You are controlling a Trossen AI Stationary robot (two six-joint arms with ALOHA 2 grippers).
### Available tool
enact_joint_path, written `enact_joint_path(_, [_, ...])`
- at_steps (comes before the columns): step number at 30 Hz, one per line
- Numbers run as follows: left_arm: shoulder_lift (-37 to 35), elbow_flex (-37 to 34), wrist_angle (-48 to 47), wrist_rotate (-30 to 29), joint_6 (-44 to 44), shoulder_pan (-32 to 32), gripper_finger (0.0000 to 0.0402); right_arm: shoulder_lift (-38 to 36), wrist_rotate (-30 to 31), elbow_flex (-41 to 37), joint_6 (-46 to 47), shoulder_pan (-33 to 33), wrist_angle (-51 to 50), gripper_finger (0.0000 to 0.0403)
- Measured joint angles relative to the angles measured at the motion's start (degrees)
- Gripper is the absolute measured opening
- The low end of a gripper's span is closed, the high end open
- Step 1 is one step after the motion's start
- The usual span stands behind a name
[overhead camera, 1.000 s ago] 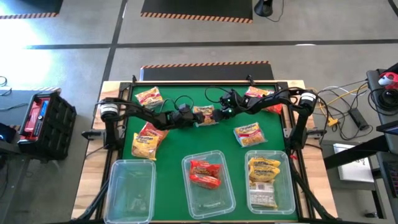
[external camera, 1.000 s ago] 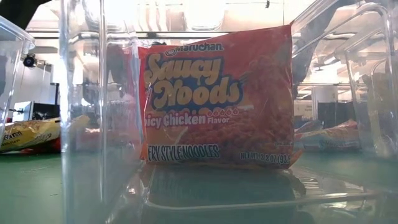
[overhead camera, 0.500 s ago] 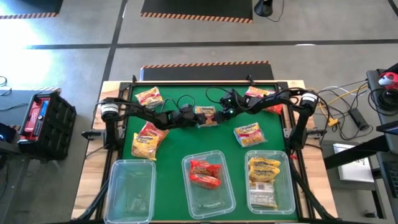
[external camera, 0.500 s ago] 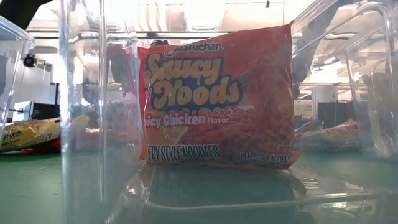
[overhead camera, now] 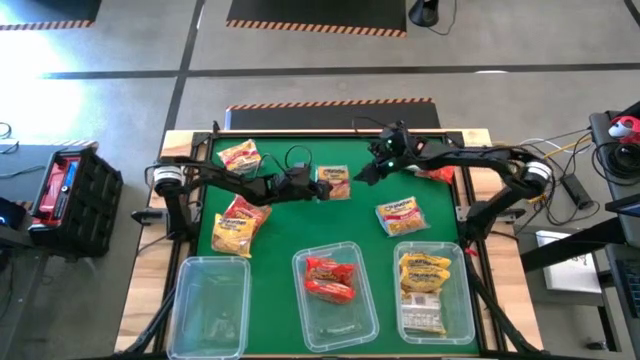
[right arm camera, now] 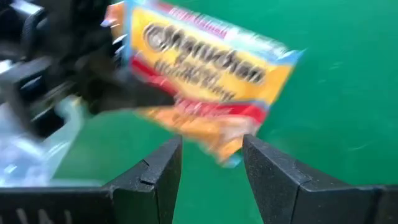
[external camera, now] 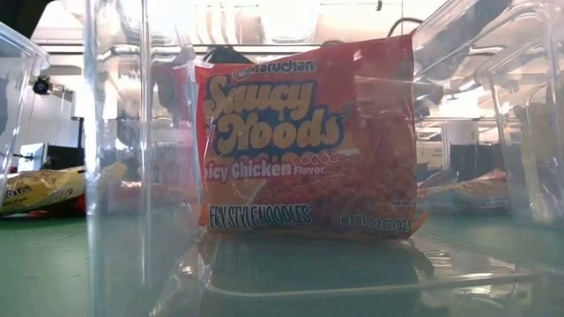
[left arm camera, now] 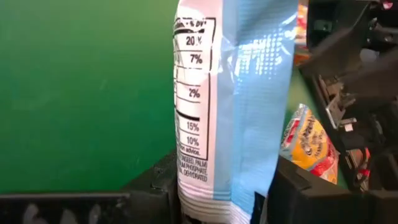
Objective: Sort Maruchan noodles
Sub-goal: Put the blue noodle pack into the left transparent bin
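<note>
At the middle of the green table (overhead camera: 300, 230), toward its far side, the left gripper (overhead camera: 318, 186) has closed on a yellow Maruchan packet (overhead camera: 333, 180); a second ago its jaws stood wide around it. In the left wrist view the packet (left arm camera: 233, 106) stands pinched between the fingers, pale blue back outward. The right gripper (overhead camera: 368, 172), which hovered just beside the same packet, has pulled back toward the far right; its fingers (right arm camera: 158, 177) are parted and hold nothing. I judge this a pickup completed, with the left arm now free to carry the packet to a bin.

Other packets lie loose: 1 at far left (overhead camera: 240, 156), 2 at left (overhead camera: 235, 224), 1 at right (overhead camera: 400, 214), 1 at far right (overhead camera: 412, 150). The near-left bin (overhead camera: 180, 300) looks empty, the middle bin (overhead camera: 362, 320) holds red packets (overhead camera: 330, 278), the near-right bin (overhead camera: 466, 300) yellow ones (overhead camera: 424, 280).

Readable: "Maruchan", "Saucy Noods", "icy Chicken Flavor", "FRY STYLE NOODLES" on the red packet (external camera: 308, 141); "Maruchan" in the right wrist view (right arm camera: 205, 59); percentages 20, 7, 2, 15, 10 on the held packet's back.
</note>
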Motion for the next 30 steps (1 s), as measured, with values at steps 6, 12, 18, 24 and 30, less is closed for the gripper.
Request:
enact_joint_path(6, [-3.6,0.0,0.5,3.7,11.4,0.2,0.0119,-5.4,-7.8,0.1,-4.2,-0.4,-1.0,0.0160])
enact_joint_path(12, [-7.5,0.0,0.5,7.5,23.0,0.1,0.0121,-10.0,-9.4,0.1,-13.1,-0.3,-2.2,0.0160])
enact_joint_path(18, [-13.1,0.0,-1.8,7.2,30.6,0.3,0.0122,-13.2,-3.7,0.2,-15.0,-0.3,-4.9,0.0160])
enact_joint_path(24, [-18.7,0.0,-3.2,6.8,33.3,0.3,0.0122,-14.3,-3.5,0.2,-18.1,-0.5,-6.1,0.0177])
enact_joint_path(30, [-21.8,0.0,-2.5,7.2,35.8,-0.3,0.0122,-14.3,-3.5,0.2,-26.8,-0.4,-3.8,0.0217])
